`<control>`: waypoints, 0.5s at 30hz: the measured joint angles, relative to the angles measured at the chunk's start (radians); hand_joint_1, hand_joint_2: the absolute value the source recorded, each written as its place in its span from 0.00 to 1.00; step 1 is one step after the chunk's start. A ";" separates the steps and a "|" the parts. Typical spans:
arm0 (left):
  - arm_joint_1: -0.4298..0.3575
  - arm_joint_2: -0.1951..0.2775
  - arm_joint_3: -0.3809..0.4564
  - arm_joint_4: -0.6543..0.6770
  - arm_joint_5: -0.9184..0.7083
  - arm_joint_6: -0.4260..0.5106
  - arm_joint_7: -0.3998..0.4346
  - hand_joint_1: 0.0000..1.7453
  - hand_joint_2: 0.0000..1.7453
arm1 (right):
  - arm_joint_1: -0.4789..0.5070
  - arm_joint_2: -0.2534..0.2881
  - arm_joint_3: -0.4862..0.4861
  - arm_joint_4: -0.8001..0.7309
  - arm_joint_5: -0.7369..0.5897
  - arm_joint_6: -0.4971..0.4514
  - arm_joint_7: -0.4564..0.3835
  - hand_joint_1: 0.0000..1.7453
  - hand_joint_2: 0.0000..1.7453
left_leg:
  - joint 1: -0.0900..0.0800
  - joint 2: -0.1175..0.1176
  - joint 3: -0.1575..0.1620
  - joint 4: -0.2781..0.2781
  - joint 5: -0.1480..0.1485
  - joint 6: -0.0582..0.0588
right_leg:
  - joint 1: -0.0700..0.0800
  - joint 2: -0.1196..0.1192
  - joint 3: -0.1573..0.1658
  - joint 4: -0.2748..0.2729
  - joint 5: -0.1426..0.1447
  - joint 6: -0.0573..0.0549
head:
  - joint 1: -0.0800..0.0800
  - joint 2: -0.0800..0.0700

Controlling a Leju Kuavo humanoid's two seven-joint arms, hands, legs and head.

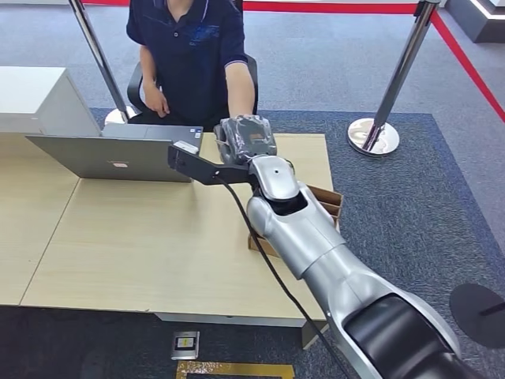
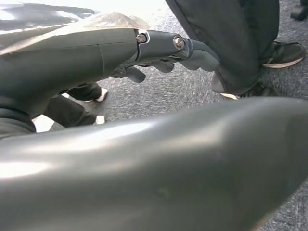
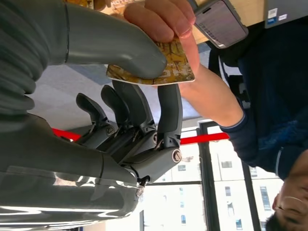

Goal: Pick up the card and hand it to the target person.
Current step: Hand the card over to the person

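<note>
Your right robot hand (image 3: 145, 96) pinches the card (image 3: 171, 67) as the person's hand (image 3: 171, 24) grips it; release late and it may bend or slip to the bench (image 1: 149, 237).

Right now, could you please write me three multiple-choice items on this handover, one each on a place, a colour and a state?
1. Where is the laptop?
A. on the table
B. on the carpet
C. in the cardboard box

2. What colour is the card?
A. blue
B. golden yellow
C. white

3. How is the card held?
A. lying loose on the table
B. by the right hand alone
C. by both the right hand and the person's hand

Answers: 1 A, it sits on the table in front of the person; 2 B, the right wrist view shows it; 3 C, thumb and finger pinch it while the person grips its end.
</note>
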 joint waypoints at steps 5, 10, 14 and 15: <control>0.000 0.000 0.000 0.000 -0.001 -0.001 -0.001 0.00 0.00 | 0.000 -0.001 0.000 0.032 0.002 -0.003 0.004 0.00 0.50 | 0.000 0.000 0.000 0.000 0.000 0.000 | 0.000 0.000 0.000 0.000 0.000 0.000 | 0.000 0.000; 0.000 0.000 0.000 0.001 -0.001 -0.005 -0.004 0.00 0.00 | 0.002 -0.004 0.000 0.046 0.002 -0.041 -0.001 0.00 0.00 | 0.000 0.000 0.000 0.000 0.000 0.000 | 0.000 0.000 -0.001 0.000 0.000 0.000 | 0.000 0.000; 0.000 0.000 0.000 0.002 0.000 -0.004 -0.001 0.00 0.00 | 0.003 -0.015 -0.001 0.045 0.001 -0.102 -0.014 0.00 0.00 | 0.000 0.000 0.000 0.000 0.000 0.000 | 0.000 0.000 -0.001 0.000 0.000 0.000 | 0.000 0.000; 0.000 0.000 0.000 0.002 0.001 -0.004 0.000 0.00 0.00 | 0.005 -0.020 -0.001 0.042 0.002 -0.119 -0.019 0.00 0.00 | 0.000 0.000 0.000 0.000 0.000 0.000 | 0.000 0.000 -0.001 0.000 0.000 0.000 | 0.000 0.000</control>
